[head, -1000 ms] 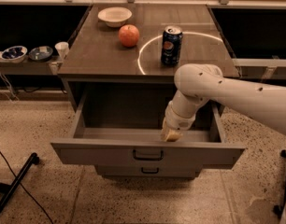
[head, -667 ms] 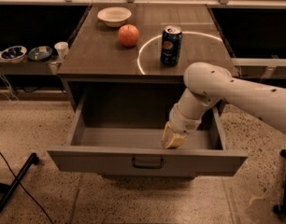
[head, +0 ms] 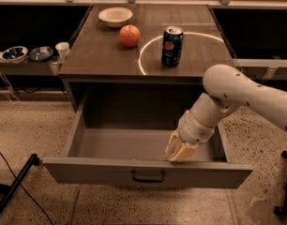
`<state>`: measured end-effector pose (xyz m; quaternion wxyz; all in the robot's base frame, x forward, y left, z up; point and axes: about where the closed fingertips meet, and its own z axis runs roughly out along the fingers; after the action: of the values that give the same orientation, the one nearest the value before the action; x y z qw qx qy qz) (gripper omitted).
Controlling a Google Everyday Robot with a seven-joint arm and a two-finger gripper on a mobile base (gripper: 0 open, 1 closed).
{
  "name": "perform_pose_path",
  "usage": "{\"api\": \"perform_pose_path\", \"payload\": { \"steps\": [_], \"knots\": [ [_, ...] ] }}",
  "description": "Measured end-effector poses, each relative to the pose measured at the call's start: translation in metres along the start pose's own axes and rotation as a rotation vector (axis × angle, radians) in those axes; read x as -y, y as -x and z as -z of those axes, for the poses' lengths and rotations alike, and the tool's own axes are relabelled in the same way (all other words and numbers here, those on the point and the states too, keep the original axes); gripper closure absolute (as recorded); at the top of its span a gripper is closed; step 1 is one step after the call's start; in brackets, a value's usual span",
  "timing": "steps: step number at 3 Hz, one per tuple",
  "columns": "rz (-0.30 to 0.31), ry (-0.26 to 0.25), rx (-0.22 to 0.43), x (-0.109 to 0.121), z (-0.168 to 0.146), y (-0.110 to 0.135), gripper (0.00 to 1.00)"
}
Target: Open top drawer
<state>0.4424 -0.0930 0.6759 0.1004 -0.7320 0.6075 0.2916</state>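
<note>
The top drawer (head: pixel 87 171) is pulled far out from under the cabinet top; its grey box is open and I see nothing inside it. Its flat front carries a small dark handle (head: pixel 147 176) at the centre. My gripper (head: pixel 179 153) hangs from the white arm coming in from the right, inside the drawer just behind the front panel, a little right of the handle. Its yellowish fingers point down toward the front panel's top edge. The two lower drawers are hidden behind the open front.
On the cabinet top (head: pixel 96 60) stand a white bowl (head: pixel 115 17), an orange-red fruit (head: pixel 130 35) and a blue soda can (head: pixel 172 46). A low shelf at left holds small bowls (head: pixel 14 54) and a cup (head: pixel 63 49). A black stand leg (head: pixel 14 186) crosses the floor at lower left.
The drawer has come further out toward the camera, and my gripper has moved with its front panel, a little higher and nearer. The lower drawers' fronts are now covered.
</note>
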Motion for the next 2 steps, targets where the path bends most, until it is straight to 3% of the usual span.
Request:
{"api": "perform_pose_path", "payload": {
  "steps": [1, 2],
  "knots": [
    [-0.017, -0.080, -0.054, -0.011, 0.016, 0.006, 1.00],
    [-0.023, -0.232, -0.123, -0.003, 0.052, 0.015, 1.00]
  ]
}}
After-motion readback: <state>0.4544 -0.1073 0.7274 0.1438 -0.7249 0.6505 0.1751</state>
